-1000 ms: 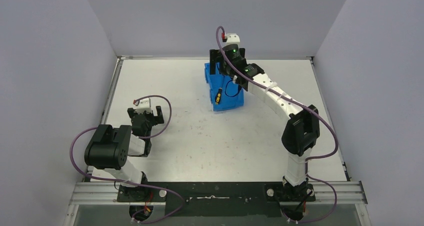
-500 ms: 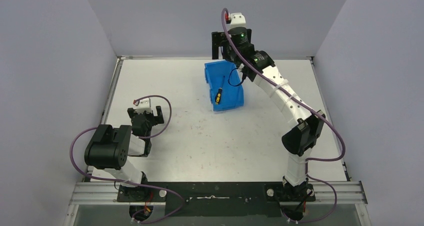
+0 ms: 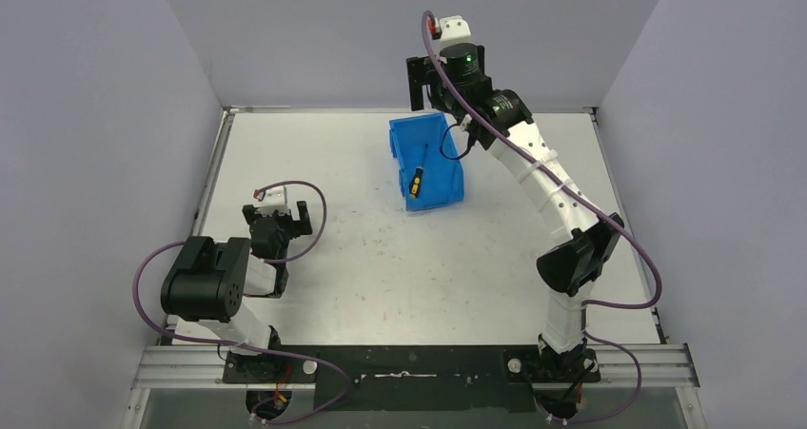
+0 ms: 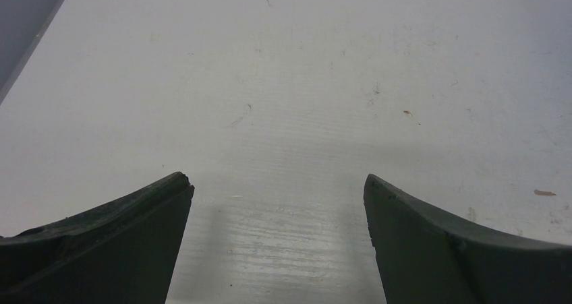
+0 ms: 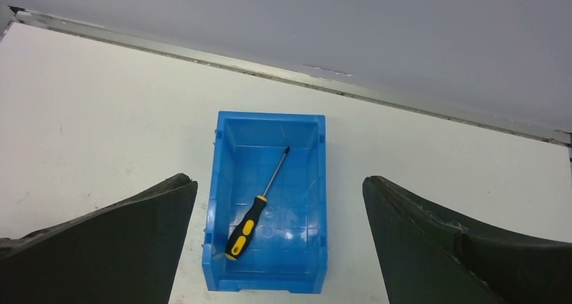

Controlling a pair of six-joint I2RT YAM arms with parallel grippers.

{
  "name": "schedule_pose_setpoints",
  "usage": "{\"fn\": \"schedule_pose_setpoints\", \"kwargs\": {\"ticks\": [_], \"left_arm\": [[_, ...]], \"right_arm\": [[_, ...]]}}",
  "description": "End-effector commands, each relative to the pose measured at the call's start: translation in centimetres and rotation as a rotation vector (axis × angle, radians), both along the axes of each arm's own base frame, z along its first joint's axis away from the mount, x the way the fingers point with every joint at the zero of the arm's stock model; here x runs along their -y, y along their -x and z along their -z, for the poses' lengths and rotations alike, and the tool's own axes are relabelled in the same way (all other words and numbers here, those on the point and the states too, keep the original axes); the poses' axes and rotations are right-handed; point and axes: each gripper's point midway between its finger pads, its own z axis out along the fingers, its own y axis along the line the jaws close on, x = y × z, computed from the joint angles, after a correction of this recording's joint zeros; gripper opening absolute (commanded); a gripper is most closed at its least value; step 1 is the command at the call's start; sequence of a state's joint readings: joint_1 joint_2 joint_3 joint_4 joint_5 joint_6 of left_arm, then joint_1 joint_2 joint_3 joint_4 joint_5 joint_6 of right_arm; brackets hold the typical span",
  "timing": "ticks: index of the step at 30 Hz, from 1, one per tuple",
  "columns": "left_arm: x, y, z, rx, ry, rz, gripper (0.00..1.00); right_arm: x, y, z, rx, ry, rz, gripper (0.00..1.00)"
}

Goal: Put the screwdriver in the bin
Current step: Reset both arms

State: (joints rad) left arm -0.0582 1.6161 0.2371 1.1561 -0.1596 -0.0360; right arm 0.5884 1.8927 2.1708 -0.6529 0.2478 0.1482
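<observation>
The blue bin (image 3: 440,159) stands at the back middle of the table; it also shows in the right wrist view (image 5: 222,183). The yellow-and-black screwdriver (image 3: 416,182) lies loose on the bin's floor, handle toward the near end, shaft pointing to the far end (image 5: 245,227). My right gripper (image 3: 441,79) is open and empty, raised well above the bin's far end; in the right wrist view (image 5: 278,189) its fingers frame the bin from above. My left gripper (image 3: 279,222) is open and empty, low over the bare table at the left (image 4: 276,186).
Grey walls enclose the white table (image 3: 362,258) on three sides. A metal rail (image 3: 409,364) runs along the near edge with both arm bases. Purple cables loop from each arm.
My right gripper has risen up and back from above the bin to high above its far end. The screwdriver stays lying in the bin. The left arm has not moved.
</observation>
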Motion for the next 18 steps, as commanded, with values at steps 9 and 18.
{"fn": "schedule_pose_setpoints", "kwargs": {"ticks": [9,18], "left_arm": [[0.2,-1.0,-2.1,0.075,-0.001,0.006,0.97],[0.2,-1.0,-2.0,0.075,-0.001,0.006,0.97]], "right_arm": [[9.4,-0.9,-1.0,-0.012,0.053,0.092,1.00],[17.4,-1.9,0.1,-0.065,0.011,0.151,1.00]]}}
